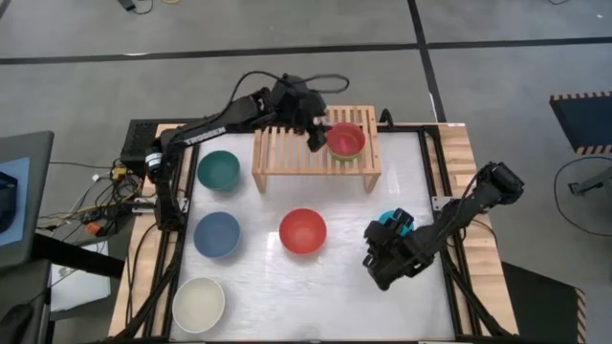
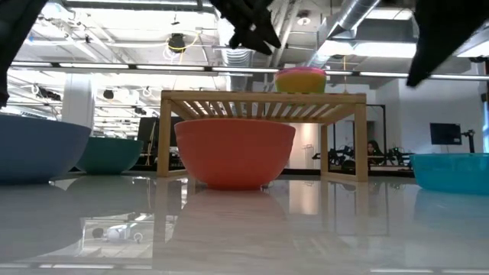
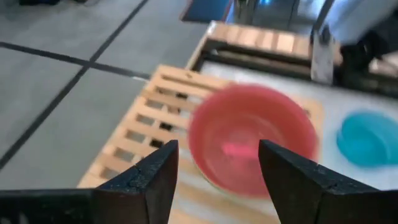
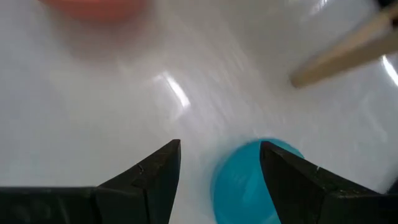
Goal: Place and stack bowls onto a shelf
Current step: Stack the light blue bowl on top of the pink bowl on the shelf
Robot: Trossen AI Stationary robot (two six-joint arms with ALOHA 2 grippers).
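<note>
On the shelf (image 1: 316, 153), a pink bowl (image 1: 345, 139) sits nested atop others; the left gripper (image 1: 316, 134) hovers beside it, jaws apart. The right gripper (image 1: 382, 260), jaws apart, hangs over the cyan bowl (image 1: 392, 222).

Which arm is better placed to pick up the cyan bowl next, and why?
The right. Its gripper hangs right over the cyan bowl, fingers open. The left gripper is away at the shelf, open above the pink bowl already stacked there.
</note>
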